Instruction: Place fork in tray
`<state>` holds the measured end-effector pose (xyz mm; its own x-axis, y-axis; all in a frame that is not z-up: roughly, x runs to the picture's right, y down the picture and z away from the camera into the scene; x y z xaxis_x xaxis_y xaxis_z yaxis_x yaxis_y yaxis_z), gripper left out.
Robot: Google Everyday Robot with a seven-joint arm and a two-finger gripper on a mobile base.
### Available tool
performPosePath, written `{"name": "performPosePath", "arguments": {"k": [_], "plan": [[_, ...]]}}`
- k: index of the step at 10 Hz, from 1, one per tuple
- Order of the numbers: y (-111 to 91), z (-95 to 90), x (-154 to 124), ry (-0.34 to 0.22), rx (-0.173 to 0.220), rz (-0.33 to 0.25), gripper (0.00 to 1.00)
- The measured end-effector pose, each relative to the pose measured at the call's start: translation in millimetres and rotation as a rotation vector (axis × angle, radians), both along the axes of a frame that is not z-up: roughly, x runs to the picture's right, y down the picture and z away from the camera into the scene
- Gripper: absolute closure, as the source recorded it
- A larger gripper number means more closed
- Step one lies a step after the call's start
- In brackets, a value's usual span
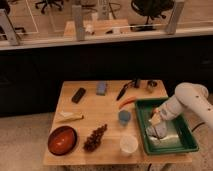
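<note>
Hanging gripper (157, 120) low over tray (179, 141) w/ grip state unreadable, fork not discernible — risking it landing skewed on grey obj (160, 132) — bouncing out.

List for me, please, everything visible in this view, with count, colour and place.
table: one, light wood, centre.
tray: one, dark green, table's right side.
bowl: one, red-brown, front left.
brown cluster: one, right of the bowl.
white cup: one, front centre.
blue-grey cup: one, left of the tray.
orange-red vegetable: one, by the tray's back-left corner.
black-handled utensil: one, back centre.
black block: one, back left.
blue-grey block: one, back.
pale yellowish item: one, left.
small object: one, back right.
grey lump: one, inside the tray.
fork: cannot be made out.
arm: one, white, from the right.
gripper: one, over the tray.
</note>
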<state>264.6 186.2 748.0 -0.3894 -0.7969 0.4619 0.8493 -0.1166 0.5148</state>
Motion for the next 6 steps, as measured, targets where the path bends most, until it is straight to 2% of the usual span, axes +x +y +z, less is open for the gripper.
{"name": "performPosePath", "arguments": {"k": [2, 4, 6], "plan": [[8.6, -3.2, 10.1, 0.028, -0.008, 0.021, 1.0], [3.7, 2.2, 30.6, 0.066, 0.0, 0.03, 1.0], [-2.7, 9.8, 47.3, 0.073, 0.013, 0.021, 1.0]]}}
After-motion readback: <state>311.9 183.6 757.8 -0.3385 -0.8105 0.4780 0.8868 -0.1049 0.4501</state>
